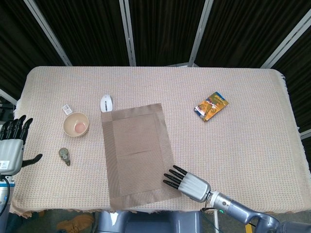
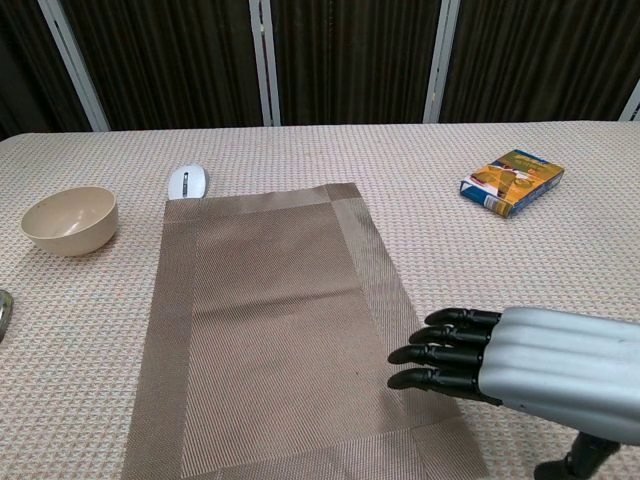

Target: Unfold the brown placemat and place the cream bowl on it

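Observation:
The brown placemat (image 1: 138, 153) (image 2: 285, 330) lies flat on the table, near the front edge. A cream bowl (image 1: 76, 124) (image 2: 70, 219) stands upright left of it, apart from it. My right hand (image 1: 187, 182) (image 2: 500, 360) hovers at the mat's near right corner, open, its black fingertips (image 2: 415, 355) stretched out over the mat's right border and holding nothing. Far left, my left hand (image 1: 12, 145) is off the table's left edge, open and empty; the chest view does not show it.
A white mouse (image 1: 106, 103) (image 2: 187, 182) sits at the mat's far left corner. An orange and blue packet (image 1: 211, 106) (image 2: 512, 181) lies at the right. Near the bowl are a small white tag (image 1: 67, 108) and a small grey object (image 1: 64, 155).

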Action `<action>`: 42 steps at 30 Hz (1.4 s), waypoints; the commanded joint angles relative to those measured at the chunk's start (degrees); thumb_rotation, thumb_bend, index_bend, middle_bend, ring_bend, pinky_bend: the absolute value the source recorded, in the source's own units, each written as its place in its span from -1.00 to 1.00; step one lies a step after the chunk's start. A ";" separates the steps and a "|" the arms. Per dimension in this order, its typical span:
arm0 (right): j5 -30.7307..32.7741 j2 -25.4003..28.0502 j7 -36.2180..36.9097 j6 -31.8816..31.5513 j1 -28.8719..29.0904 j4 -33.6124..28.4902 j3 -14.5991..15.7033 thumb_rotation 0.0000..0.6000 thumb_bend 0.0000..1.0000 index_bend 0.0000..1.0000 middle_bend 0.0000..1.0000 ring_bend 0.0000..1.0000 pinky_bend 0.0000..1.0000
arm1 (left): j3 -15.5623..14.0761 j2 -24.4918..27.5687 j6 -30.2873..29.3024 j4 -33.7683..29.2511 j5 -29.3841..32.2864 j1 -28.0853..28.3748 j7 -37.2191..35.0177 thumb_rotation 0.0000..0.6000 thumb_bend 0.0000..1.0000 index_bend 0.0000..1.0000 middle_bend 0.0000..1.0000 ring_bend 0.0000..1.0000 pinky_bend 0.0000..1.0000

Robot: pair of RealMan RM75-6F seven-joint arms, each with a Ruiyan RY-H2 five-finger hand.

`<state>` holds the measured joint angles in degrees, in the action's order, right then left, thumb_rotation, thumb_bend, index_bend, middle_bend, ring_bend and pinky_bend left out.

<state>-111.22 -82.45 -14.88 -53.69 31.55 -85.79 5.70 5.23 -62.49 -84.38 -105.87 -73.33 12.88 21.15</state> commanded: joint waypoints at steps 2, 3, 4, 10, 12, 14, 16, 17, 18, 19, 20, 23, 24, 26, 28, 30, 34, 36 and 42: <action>0.52 -1.02 -0.47 -0.48 0.19 0.05 0.28 1.00 -1.00 -0.97 -1.00 -1.00 -1.00 | 0.36 -0.17 0.58 0.44 0.47 0.09 -0.23 1.00 -1.00 -1.00 -1.00 -1.00 -1.00; 0.66 -1.28 -0.55 -0.52 0.31 -0.08 0.27 1.00 -1.00 -0.97 -1.00 -1.00 -1.00 | 0.44 -0.23 0.62 0.55 0.46 0.11 -0.21 1.00 -1.00 -1.00 -1.00 -1.00 -1.00; 0.88 -1.61 -0.68 -0.51 0.48 -0.33 0.25 1.00 -1.00 -0.97 -1.00 -1.00 -1.00 | 0.51 -0.32 0.67 0.68 0.48 0.12 -0.14 1.00 -1.00 -1.00 -1.00 -1.00 -1.00; 1.87 -2.95 -2.07 -0.29 0.95 -0.51 0.44 1.00 -1.00 -0.97 -1.00 -1.00 -1.00 | 0.76 -0.51 1.35 0.98 0.88 0.14 -0.40 1.00 -1.00 -1.00 -1.00 -1.00 -1.00; 2.32 -3.38 -2.64 0.03 1.13 -0.24 0.45 1.00 -1.00 -0.97 -1.00 -1.00 -1.00 | 0.83 -0.47 1.51 1.07 0.97 0.13 -0.53 1.00 -1.00 -1.00 -1.00 -1.00 -1.00; 2.74 -3.81 -3.02 0.24 1.27 -0.04 0.48 1.00 -1.00 -0.97 -1.00 -1.00 -1.00 | 0.94 -0.40 1.61 1.04 1.08 0.09 -0.70 1.00 -1.00 -1.00 -1.00 -1.00 -1.00; 3.14 -4.22 -3.31 0.44 1.46 0.07 0.48 1.00 -1.00 -0.97 -1.00 -1.00 -1.00 | 1.07 -0.33 1.59 1.07 1.09 0.06 -0.83 1.00 -1.00 -1.00 -1.00 -1.00 -1.00; 3.32 -4.48 -3.47 0.44 1.57 0.04 0.47 1.00 -1.00 -0.97 -1.00 -1.00 -1.00 | 1.14 -0.33 1.60 1.14 1.12 0.04 -0.86 1.00 -1.00 -1.00 -1.00 -1.00 -1.00; 3.55 -4.73 -3.64 0.47 1.68 -0.01 0.43 1.00 -1.00 -0.97 -1.00 -1.00 -1.00 | 1.18 -0.33 1.69 1.20 1.20 0.02 -0.94 1.00 -1.00 -1.00 -1.00 -1.00 -1.00; 3.75 -4.88 -3.79 0.53 1.78 -0.11 0.38 1.00 -1.00 -0.97 -1.00 -1.00 -1.00 | 1.22 -0.32 1.80 1.24 1.28 0.03 -1.00 1.00 -1.00 -1.00 -1.00 -1.00 -1.00; 3.94 -5.02 -3.97 0.58 1.89 -0.21 0.30 1.00 -1.00 -0.97 -1.00 -1.00 -1.00 | 1.27 -0.31 1.93 1.28 1.39 0.06 -1.03 1.00 -1.00 -1.00 -1.00 -1.00 -1.00; 4.72 -5.45 -4.43 0.70 2.26 -0.74 -0.12 1.00 -1.00 -0.97 -1.00 -1.00 -1.00 | 1.42 -0.35 2.20 1.53 1.62 0.13 -1.05 1.00 -1.00 -1.00 -1.00 -1.00 -1.00; 4.95 -5.53 -4.55 0.74 2.36 -0.89 -0.22 1.00 -1.00 -0.97 -1.00 -1.00 -1.00 | 1.47 -0.38 2.22 1.59 1.65 0.13 -1.05 1.00 -1.00 -1.00 -1.00 -1.00 -1.00; 5.46 -5.68 -4.86 0.79 2.61 -1.16 -0.49 1.00 -1.00 -0.97 -1.00 -1.00 -1.00 | 1.54 -0.42 2.32 1.73 1.76 0.13 -1.08 1.00 -1.00 -1.00 -1.00 -1.00 -1.00; 5.92 -5.84 -5.25 0.95 2.86 -1.25 -0.67 1.00 -1.00 -0.97 -1.00 -1.00 -1.00 | 1.65 -0.44 2.45 1.82 1.91 0.17 -1.05 1.00 -1.00 -1.00 -1.00 -1.00 -1.00; 6.33 -5.99 -5.65 1.20 3.07 -1.17 -0.76 1.00 -1.00 -0.97 -1.00 -1.00 -1.00 | 1.69 -0.49 2.52 1.88 1.95 0.19 -1.00 1.00 -1.00 -1.00 -1.00 -1.00 -1.00; 7.05 -6.25 -6.17 1.47 3.39 -0.99 -0.82 1.00 -1.00 -0.97 -1.00 -1.00 -1.00 | 1.75 -0.53 2.57 1.90 1.97 0.18 -0.88 1.00 -1.00 -1.00 -1.00 -1.00 -1.00; 7.26 -6.36 -6.08 1.06 3.51 -1.02 -0.88 1.00 -1.00 -0.97 -1.00 -1.00 -1.00 | 1.78 -0.56 2.66 1.89 2.04 0.19 -0.83 1.00 -1.00 -1.00 -1.00 -1.00 -1.00; 8.13 -6.28 -4.80 -0.10 4.05 -1.86 -1.74 1.00 -0.94 -0.93 -1.00 -1.00 -1.00 | 1.80 -0.68 2.85 2.00 2.13 0.19 -0.71 1.00 -1.00 -1.00 -1.00 -1.00 -1.00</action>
<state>-103.21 -88.74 -19.85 -53.62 35.51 -87.52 4.09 7.03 -63.17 -81.54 -103.87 -71.20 13.07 20.44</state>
